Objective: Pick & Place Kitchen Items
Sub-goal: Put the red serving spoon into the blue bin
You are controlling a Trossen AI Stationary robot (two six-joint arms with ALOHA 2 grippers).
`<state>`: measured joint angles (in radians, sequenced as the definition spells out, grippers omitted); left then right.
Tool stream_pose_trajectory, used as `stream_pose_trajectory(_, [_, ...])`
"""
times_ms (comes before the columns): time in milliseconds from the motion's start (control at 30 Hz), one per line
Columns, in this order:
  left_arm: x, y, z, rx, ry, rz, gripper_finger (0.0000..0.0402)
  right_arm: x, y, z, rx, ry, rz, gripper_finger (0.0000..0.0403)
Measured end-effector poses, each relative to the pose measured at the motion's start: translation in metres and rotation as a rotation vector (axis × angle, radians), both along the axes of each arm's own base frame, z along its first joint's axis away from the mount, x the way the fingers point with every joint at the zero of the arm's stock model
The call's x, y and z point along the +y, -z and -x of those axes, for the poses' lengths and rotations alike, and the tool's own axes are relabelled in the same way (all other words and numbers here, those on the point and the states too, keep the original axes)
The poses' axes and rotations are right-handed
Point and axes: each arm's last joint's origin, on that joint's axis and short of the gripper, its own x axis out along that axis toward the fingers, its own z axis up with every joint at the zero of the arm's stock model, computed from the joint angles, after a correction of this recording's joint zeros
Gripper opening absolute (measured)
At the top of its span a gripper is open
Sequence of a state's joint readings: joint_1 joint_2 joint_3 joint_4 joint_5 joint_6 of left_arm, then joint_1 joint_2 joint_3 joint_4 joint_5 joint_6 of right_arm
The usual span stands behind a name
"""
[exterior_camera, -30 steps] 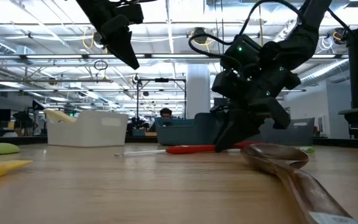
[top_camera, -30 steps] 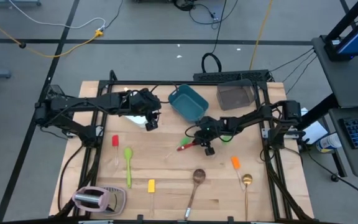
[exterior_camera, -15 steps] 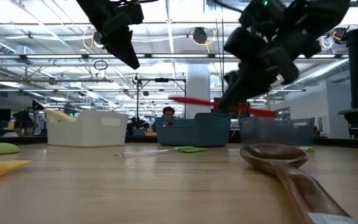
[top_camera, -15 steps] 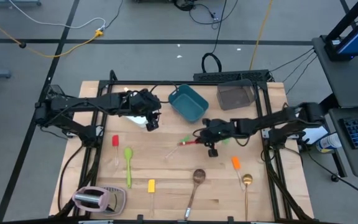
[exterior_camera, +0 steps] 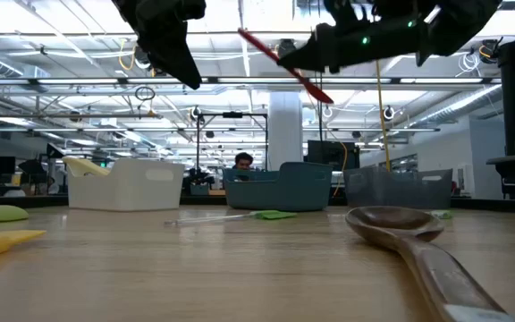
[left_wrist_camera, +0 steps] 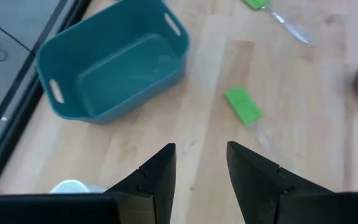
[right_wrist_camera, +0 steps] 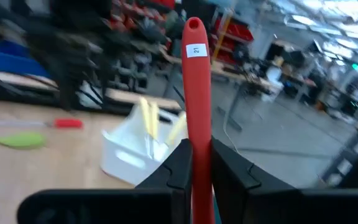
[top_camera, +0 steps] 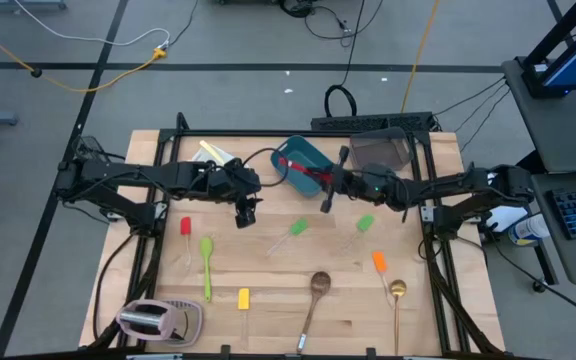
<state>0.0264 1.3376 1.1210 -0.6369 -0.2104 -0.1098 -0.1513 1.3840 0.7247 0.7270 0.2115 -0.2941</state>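
Observation:
My right gripper point(top_camera: 330, 188) is up over the teal tub point(top_camera: 303, 165) and shut on a red utensil point(top_camera: 306, 174), whose slim handle carries a white sticker point(right_wrist_camera: 194, 50). In the low view the red utensil point(exterior_camera: 280, 63) slants high above the table. My left gripper point(top_camera: 245, 212) hangs open over bare wood left of centre, its fingers point(left_wrist_camera: 160, 171) holding nothing. Two green spatulas point(top_camera: 298, 228) point(top_camera: 365, 222) lie flat on the table. A white tub point(exterior_camera: 128, 183) holding yellow-handled knives point(top_camera: 211, 152) stands at the far left. My right gripper pinches the red utensil's handle point(right_wrist_camera: 197, 140) between its two fingers point(right_wrist_camera: 180, 165). The fingers are about level and reach in from the table's right, with the handle running on past them. The utensil is lifted clear, its stickered free end point(exterior_camera: 244, 34) raised and its wider end point(exterior_camera: 325, 94) lower.
A smoky-grey tub point(top_camera: 378, 153) stands right of the teal one. Near the front lie a red spatula point(top_camera: 185, 228), a green spoon point(top_camera: 206, 262), a yellow spatula point(top_camera: 243, 298), a wooden spoon point(top_camera: 318, 285), an orange spatula point(top_camera: 378, 262) and a gold spoon point(top_camera: 397, 292). A pinkish toaster point(top_camera: 148, 320) sits front left.
My right gripper has lifted the red utensil off the table, risen and gone toward the far edge over the teal tub, tipping from pointing down to about level. A green spatula stays where the utensil lay. My left gripper has swung a little toward the near edge.

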Motion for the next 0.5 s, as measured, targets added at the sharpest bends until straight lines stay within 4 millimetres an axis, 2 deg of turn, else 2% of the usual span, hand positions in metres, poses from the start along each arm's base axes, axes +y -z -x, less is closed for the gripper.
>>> stream_pose_trajectory(167, [-0.013, 0.0, -0.001, -0.005, 0.046, 0.002, 0.0147, -0.033, 0.015, -0.005, -0.043, 0.107, -0.087, 0.0034])
stream_pose_trajectory(367, [-0.022, 0.0, -0.001, -0.013, 0.048, 0.017, 0.0147, -0.071, 0.047, -0.01, -0.082, 0.215, -0.181, 0.0034])
stream_pose_trajectory(500, [-0.026, 0.0, 0.0, -0.014, 0.054, 0.024, 0.0147, -0.087, 0.072, -0.01, -0.04, 0.275, -0.273, 0.0037])
